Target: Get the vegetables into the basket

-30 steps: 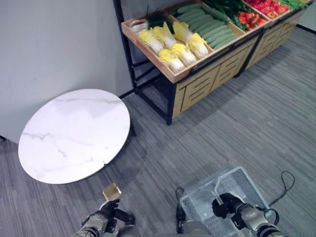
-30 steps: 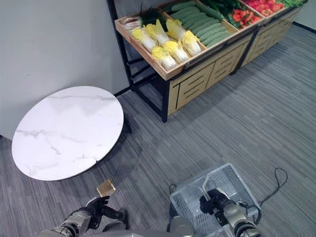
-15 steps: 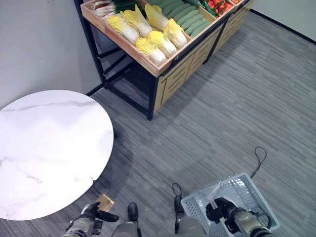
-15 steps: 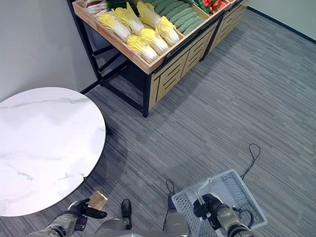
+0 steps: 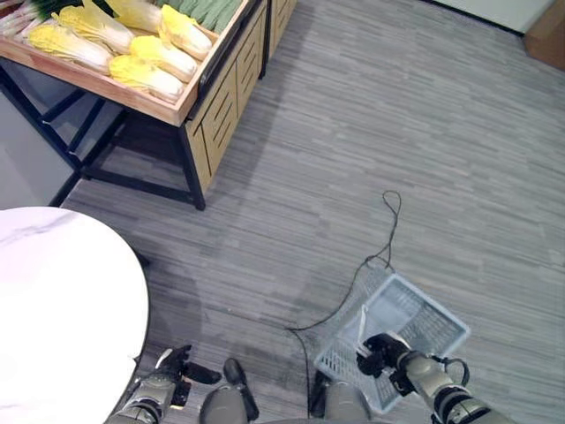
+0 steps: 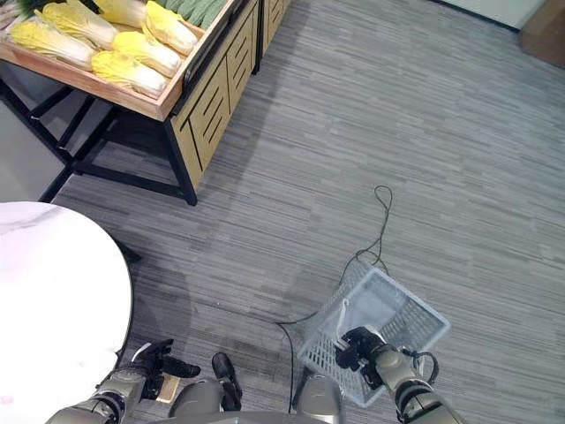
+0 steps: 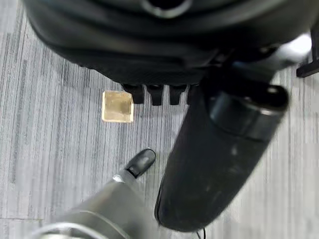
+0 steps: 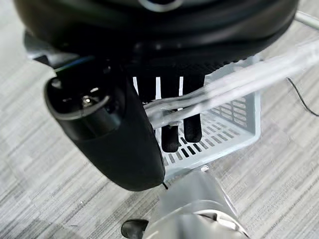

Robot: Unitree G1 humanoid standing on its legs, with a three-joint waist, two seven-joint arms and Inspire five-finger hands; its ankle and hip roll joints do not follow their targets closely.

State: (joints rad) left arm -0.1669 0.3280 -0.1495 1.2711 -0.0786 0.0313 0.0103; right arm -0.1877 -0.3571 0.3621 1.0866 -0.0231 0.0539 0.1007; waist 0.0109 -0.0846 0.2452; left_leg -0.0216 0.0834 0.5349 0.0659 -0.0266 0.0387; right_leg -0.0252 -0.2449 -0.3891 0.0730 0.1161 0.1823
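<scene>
My right hand (image 5: 381, 351) is shut on the handle of a pale plastic basket (image 5: 422, 320), which hangs low over the grey floor. In the right wrist view the fingers (image 8: 173, 134) curl round the clear handle (image 8: 234, 82), with the mesh wall (image 8: 227, 134) past them. The basket looks empty. Yellow-white cabbages (image 5: 132, 53) and green cucumbers (image 5: 205, 9) lie on a wooden produce shelf (image 6: 190, 84) at the far left. My left hand (image 5: 169, 375) hangs low beside the table, fingers (image 7: 154, 93) spread, holding nothing.
A round white marble table (image 5: 53, 309) stands close on my left. A small tan square (image 7: 117, 106) lies on the floor under the left hand. Grey carpet stretches between me and the shelf.
The whole picture has shifted as the camera swung right: shelf and table slid towards the left edge. The right hand keeps its hold on the basket handle.
</scene>
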